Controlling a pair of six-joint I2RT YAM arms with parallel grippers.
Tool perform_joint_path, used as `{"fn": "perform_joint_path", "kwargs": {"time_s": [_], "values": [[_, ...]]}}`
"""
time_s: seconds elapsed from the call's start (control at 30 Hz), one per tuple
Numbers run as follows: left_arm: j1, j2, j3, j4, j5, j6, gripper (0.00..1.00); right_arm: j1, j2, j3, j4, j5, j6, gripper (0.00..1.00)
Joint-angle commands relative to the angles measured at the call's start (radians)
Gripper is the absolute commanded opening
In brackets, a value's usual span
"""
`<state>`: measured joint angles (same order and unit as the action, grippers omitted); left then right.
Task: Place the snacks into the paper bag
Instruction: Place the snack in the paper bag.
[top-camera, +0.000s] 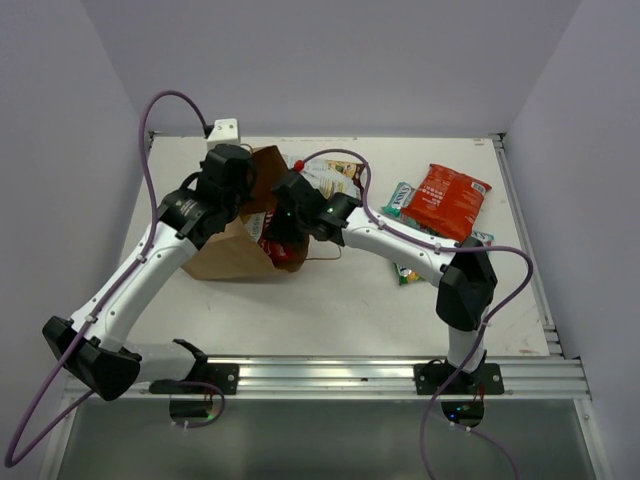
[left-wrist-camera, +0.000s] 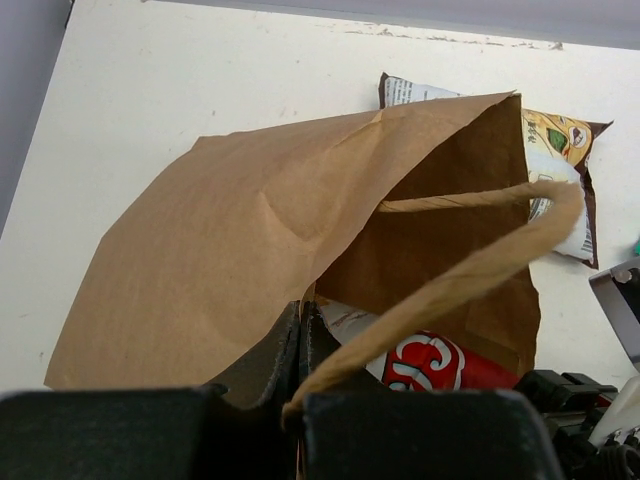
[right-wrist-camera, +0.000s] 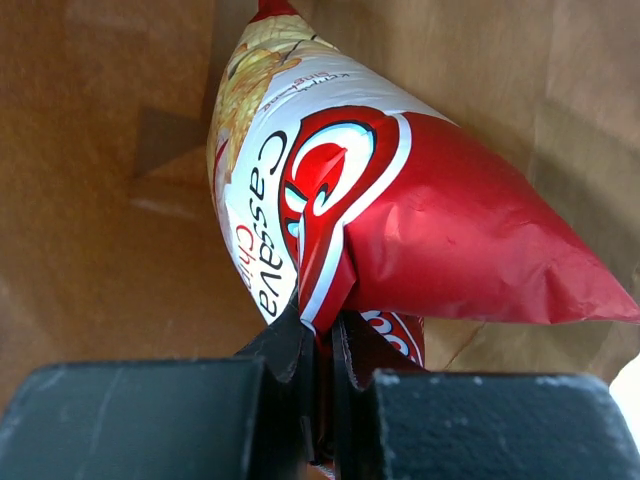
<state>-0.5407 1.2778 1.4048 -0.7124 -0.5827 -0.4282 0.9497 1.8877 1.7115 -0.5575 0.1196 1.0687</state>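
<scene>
Brown kraft paper bag (top-camera: 225, 255) lies on its side on the table (top-camera: 330, 310), its mouth turned toward the right arm. My left hand (left-wrist-camera: 303, 335) is pinched shut on the upper lip of that mouth, beside a twisted handle (left-wrist-camera: 470, 272). It lifts the lip so the opening gapes instead of lying flat.

My right hand (right-wrist-camera: 322, 335) is clamped on a folded corner of the cassava chips packet (right-wrist-camera: 400, 220). Gripping by the corner lets the packet's body lead into the bag while the fingers trail behind. The right wrist view shows brown paper all round the packet, so I judge it to be inside the mouth and not yet released.

Well apart on the table are the red-orange bag (top-camera: 447, 200), the teal packet (top-camera: 398, 198) beside it, and a green packet (top-camera: 405, 272) partly hidden under the right forearm. The white-brown chips packet (top-camera: 335, 175) lies just behind the paper bag.

Risk, in my judgement: the raised lip sags if the left hand slackens.
</scene>
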Motion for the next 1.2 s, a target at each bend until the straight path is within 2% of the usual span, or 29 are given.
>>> {"fn": "perform_joint_path", "kwargs": {"time_s": [0.0, 0.03, 0.13, 0.4, 0.47, 0.57, 0.6, 0.9, 1.17], "values": [[-0.005, 0.008, -0.001, 0.047, 0.006, -0.021, 0.0, 0.004, -0.061, 0.007, 0.068, -0.046, 0.059, 0.03], [-0.005, 0.009, -0.003, 0.048, 0.01, -0.023, 0.0, 0.004, -0.061, -0.004, 0.076, -0.058, 0.06, 0.12], [-0.005, 0.017, -0.009, 0.051, 0.023, -0.026, 0.0, 0.004, -0.073, -0.029, 0.109, -0.098, 0.071, 0.21], [-0.005, 0.008, -0.015, 0.031, 0.024, -0.018, 0.0, 0.004, -0.113, -0.079, 0.119, -0.182, 0.022, 0.38], [-0.005, 0.005, -0.01, 0.025, 0.03, -0.012, 0.0, 0.006, -0.125, -0.104, 0.122, -0.202, 0.008, 0.39], [-0.004, 0.005, 0.002, 0.007, 0.04, -0.007, 0.0, 0.003, -0.119, -0.084, 0.093, -0.242, -0.056, 0.52], [-0.005, 0.0, 0.008, 0.002, 0.04, -0.007, 0.0, 0.003, -0.122, -0.076, 0.064, -0.242, -0.102, 0.56], [-0.004, -0.021, 0.02, -0.007, 0.081, 0.025, 0.0, -0.026, -0.245, -0.099, -0.018, -0.124, -0.268, 0.66], [-0.005, -0.038, 0.011, -0.035, 0.086, 0.075, 0.0, -0.16, -0.358, -0.151, -0.024, -0.144, -0.41, 0.91]]}}
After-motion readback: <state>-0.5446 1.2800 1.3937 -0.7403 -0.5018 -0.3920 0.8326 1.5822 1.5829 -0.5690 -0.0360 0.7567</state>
